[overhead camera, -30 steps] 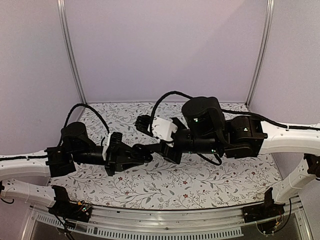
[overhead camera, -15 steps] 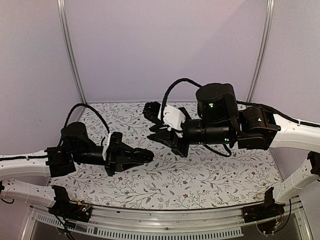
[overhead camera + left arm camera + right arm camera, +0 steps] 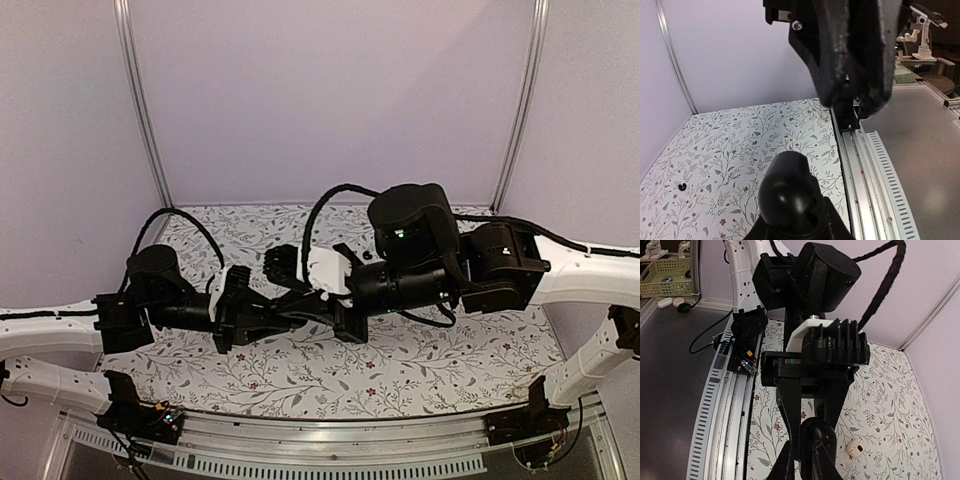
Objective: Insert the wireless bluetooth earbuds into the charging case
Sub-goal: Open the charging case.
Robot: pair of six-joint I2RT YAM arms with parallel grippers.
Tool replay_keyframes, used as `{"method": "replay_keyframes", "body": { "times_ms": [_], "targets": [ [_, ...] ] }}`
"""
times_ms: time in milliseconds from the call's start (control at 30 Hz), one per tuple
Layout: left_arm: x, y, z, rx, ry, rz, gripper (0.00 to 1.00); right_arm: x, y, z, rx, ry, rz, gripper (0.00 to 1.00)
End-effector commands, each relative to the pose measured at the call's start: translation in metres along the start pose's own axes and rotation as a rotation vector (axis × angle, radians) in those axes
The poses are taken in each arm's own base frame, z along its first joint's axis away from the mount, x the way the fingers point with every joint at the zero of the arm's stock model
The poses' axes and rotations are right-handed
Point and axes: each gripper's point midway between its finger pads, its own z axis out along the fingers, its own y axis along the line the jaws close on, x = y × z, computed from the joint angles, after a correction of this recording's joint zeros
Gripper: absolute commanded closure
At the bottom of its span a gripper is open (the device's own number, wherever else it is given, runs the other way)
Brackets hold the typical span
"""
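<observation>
My left gripper (image 3: 283, 313) is shut on the black oval charging case (image 3: 788, 194), held above the table; a round hollow shows at the case's lower right. My right gripper (image 3: 303, 300) meets it tip to tip. In the left wrist view its fingers (image 3: 840, 55) hang just above the case, slightly apart with a clear gap between them. What they hold, if anything, is hidden. In the right wrist view the case (image 3: 819, 436) sits right at my fingertips. One tiny black earbud (image 3: 682, 187) lies on the floral table near the far wall. The other earbud is out of view.
A small cream-white rounded object with a dark spot (image 3: 856, 446) lies on the table just right of the case. The metal rail (image 3: 865, 165) runs along the table's near edge. A green basket (image 3: 665, 277) stands off the table.
My right gripper was at the case, rose and pulled back toward the far wall, and has now come back to the case again. The left gripper shifted slightly right with the case.
</observation>
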Motion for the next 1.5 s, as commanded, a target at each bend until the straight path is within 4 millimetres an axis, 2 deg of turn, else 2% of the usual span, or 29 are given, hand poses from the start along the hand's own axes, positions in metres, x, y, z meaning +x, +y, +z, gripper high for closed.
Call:
{"method": "replay_keyframes", "body": {
  "times_ms": [0, 267, 367, 500, 600, 867, 1167, 1467],
  "targets": [
    [-0.016, 0.007, 0.000, -0.011, -0.035, 0.003, 1.00, 0.005, 0.020, 0.009, -0.092, 0.000, 0.008, 0.89],
    [-0.025, 0.004, -0.004, -0.002, -0.068, 0.017, 1.00, 0.025, 0.019, 0.024, -0.068, 0.071, 0.027, 0.92],
    [-0.027, 0.003, -0.005, 0.003, -0.077, 0.023, 1.00, 0.034, 0.008, 0.029, -0.014, 0.105, 0.034, 0.92],
    [-0.027, 0.001, -0.005, 0.016, -0.077, 0.022, 1.00, 0.044, -0.016, 0.029, 0.080, 0.145, 0.076, 0.91],
    [-0.025, 0.000, -0.005, 0.017, -0.072, 0.022, 1.00, 0.043, -0.024, 0.024, 0.100, 0.137, 0.091, 0.89],
    [-0.020, 0.001, -0.003, 0.019, -0.056, 0.024, 1.00, 0.041, -0.024, 0.019, 0.093, 0.140, 0.073, 0.85],
    [-0.020, 0.001, -0.004, 0.013, -0.056, 0.028, 1.00, 0.044, -0.024, 0.013, 0.095, 0.162, 0.066, 0.89],
    [-0.017, 0.001, -0.002, 0.021, -0.041, 0.032, 1.00, 0.053, -0.033, 0.014, 0.140, 0.196, 0.067, 0.88]
  ]
}}
